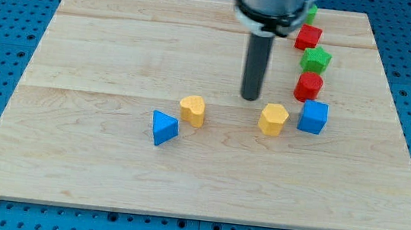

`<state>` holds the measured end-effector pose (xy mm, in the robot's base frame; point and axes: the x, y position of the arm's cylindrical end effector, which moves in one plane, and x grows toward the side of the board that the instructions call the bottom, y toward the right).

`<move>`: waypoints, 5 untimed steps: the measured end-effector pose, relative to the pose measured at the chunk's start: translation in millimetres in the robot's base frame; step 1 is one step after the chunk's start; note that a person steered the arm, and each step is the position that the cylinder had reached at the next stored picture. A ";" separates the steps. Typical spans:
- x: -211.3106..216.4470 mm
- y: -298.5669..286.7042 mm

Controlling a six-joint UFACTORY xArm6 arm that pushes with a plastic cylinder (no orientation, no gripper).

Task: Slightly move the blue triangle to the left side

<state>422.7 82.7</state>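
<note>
One view shows the blue triangle [163,127] just left of the yellow heart-like block [193,110]. My tip [250,97] stands well right of the triangle and above it, touching no block, holding nothing. Approach seems under way; next I must get round to the triangle's right face and nudge leftward.

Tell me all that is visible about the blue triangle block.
The blue triangle is a small solid wedge of plain blue, matte like plastic. It lies flat on the wooden board, left of centre and toward the view's bottom, one corner pointing to the view's upper left. Nothing touches it: the yellow block sits close at its upper right, with a small gap. My tip stands well to its right.
</note>
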 end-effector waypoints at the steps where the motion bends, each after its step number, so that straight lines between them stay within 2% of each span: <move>1: 18.0 15.2; 3: 50.5 15.0; 5: 64.8 -34.6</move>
<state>487.5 48.2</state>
